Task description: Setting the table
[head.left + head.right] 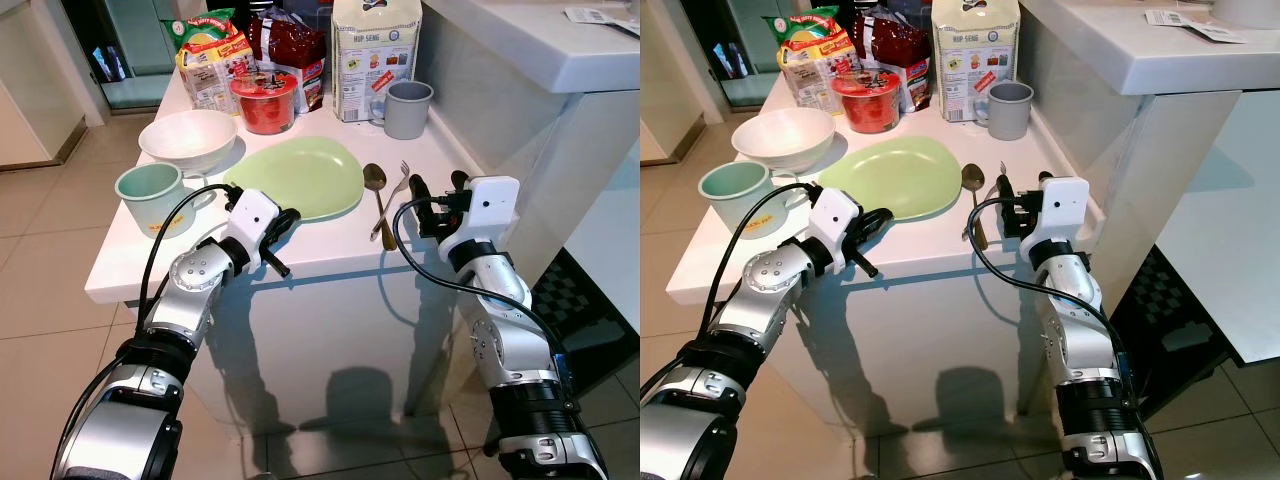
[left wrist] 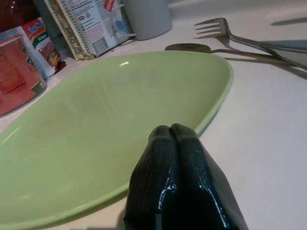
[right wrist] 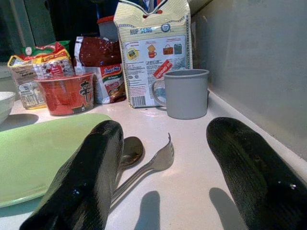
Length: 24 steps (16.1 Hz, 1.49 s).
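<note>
My left gripper (image 1: 283, 240) at table (image 1: 330, 248) front edge, fingers (image 2: 182, 187) pressed flat together, empty — tips at near rim of green plate (image 1: 300, 175), touching or not I cannot tell. My right gripper (image 1: 435, 187) at plate's 3 o'clock, fingers (image 3: 81, 182) spread wide, gripping nothing, beside fork (image 1: 394, 195) and spoon (image 1: 377, 190) — both lie just right of plate. Grey mug (image 1: 406, 108) at 1 o'clock from plate, white bowl (image 1: 187, 138) at 10, mint cup (image 1: 150, 195) at 9.
</note>
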Tool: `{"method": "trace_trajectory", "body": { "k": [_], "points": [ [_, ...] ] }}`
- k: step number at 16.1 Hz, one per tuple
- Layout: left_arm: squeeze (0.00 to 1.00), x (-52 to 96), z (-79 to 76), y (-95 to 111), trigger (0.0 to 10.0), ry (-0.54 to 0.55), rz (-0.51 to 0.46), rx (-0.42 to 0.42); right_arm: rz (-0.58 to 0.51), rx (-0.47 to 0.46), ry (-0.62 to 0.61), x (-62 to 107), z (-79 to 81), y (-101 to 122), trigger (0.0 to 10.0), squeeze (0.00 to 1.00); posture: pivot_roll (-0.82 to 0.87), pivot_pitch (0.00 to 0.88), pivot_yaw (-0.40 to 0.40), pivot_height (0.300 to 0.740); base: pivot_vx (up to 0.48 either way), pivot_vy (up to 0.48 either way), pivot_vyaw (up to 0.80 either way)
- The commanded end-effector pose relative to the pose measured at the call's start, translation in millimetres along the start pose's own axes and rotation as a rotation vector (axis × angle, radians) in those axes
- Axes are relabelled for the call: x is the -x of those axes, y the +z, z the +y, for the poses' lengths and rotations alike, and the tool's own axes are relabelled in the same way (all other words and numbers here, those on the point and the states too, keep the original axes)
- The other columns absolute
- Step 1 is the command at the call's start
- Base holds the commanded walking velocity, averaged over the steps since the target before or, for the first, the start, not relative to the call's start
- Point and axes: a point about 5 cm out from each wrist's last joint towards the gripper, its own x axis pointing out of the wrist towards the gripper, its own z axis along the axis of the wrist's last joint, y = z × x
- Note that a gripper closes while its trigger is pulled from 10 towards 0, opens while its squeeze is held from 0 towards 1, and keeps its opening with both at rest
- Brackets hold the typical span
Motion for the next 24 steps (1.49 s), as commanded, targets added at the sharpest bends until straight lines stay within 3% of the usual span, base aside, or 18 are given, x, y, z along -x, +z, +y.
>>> {"method": "trace_trajectory", "body": {
  "k": [1,8,16,19,21,22,23,24],
  "points": [
    [0.00,10.4,-24.4,-44,0.0,-0.108,0.205,0.041,0.000,0.001,0.015,-0.2,3.8,2,10.0,0.00,-0.01,0.000,0.056,0.740,0.000,0.000,0.00],
    [0.00,14.9,-39.1,-60,0.0,-0.180,0.274,0.042,0.028,0.004,0.042,-4.6,1.3,3,10.0,0.00,-0.01,0.000,0.059,0.740,0.000,0.000,0.00],
    [0.00,18.0,-52.7,-69,0.0,-0.246,0.304,0.029,0.060,0.000,0.048,1.6,5.8,-4,10.0,0.00,-0.01,0.000,0.065,0.740,0.000,0.000,0.00],
    [0.00,15.4,-46.8,-64,0.0,-0.198,0.281,0.023,0.071,0.004,0.047,2.8,4.9,-7,10.0,0.00,-0.01,0.000,0.063,0.740,0.000,0.000,0.00],
    [0.00,10.7,-37.8,-53,0.0,-0.154,0.228,0.077,0.076,0.006,0.048,4.0,5.7,-8,10.0,0.00,-0.01,0.000,0.064,0.740,0.000,0.000,0.00],
    [0.00,9.6,-34.2,-50,3.9,-0.137,0.216,0.053,0.078,0.006,0.048,4.3,5.9,-9,10.0,0.00,-0.01,0.000,0.063,0.740,0.000,0.000,0.00],
    [0.00,8.3,-26.3,-41,4.5,-0.112,0.179,0.002,0.083,0.009,0.052,5.2,7.5,-10,10.0,0.00,-0.01,0.000,0.062,0.740,0.000,0.000,0.00],
    [0.00,7.7,-23.4,-37,10.0,-0.110,0.158,-0.012,0.086,0.010,0.058,5.6,9.0,-11,10.0,0.00,-0.01,0.000,0.062,0.740,0.000,0.000,0.00]
  ]
}}
